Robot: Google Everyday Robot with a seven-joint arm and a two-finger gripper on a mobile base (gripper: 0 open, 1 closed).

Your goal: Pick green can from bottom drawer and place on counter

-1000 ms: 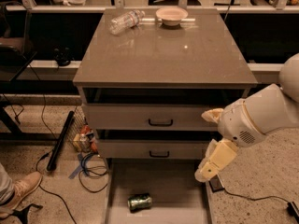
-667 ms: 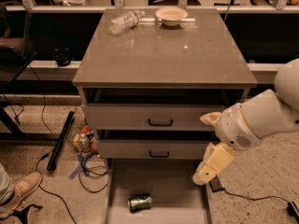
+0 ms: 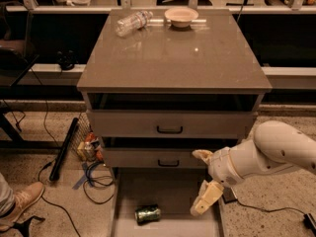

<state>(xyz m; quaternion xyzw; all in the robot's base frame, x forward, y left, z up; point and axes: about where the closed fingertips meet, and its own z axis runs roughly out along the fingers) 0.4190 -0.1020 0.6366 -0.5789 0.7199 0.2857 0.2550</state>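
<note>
The green can point(image 3: 148, 214) lies on its side on the floor of the pulled-out bottom drawer point(image 3: 168, 194), left of its middle. My gripper point(image 3: 203, 180) hangs over the drawer's right part, to the right of the can and apart from it. Its two cream fingers are spread, one near the second drawer's front and one lower, with nothing between them. The counter point(image 3: 173, 53) is the grey-brown slab on top of the cabinet, above the arm.
A clear plastic bottle point(image 3: 132, 22) lies at the counter's back left and a pale bowl point(image 3: 181, 16) at its back middle. Two closed drawers with black handles point(image 3: 169, 130) sit above. Cables, a black bar point(image 3: 64, 149) and a person's shoe point(image 3: 19, 204) lie on the floor at left.
My arm and gripper have moved down and to the left, closer to the open bottom drawer. The can has not moved.
</note>
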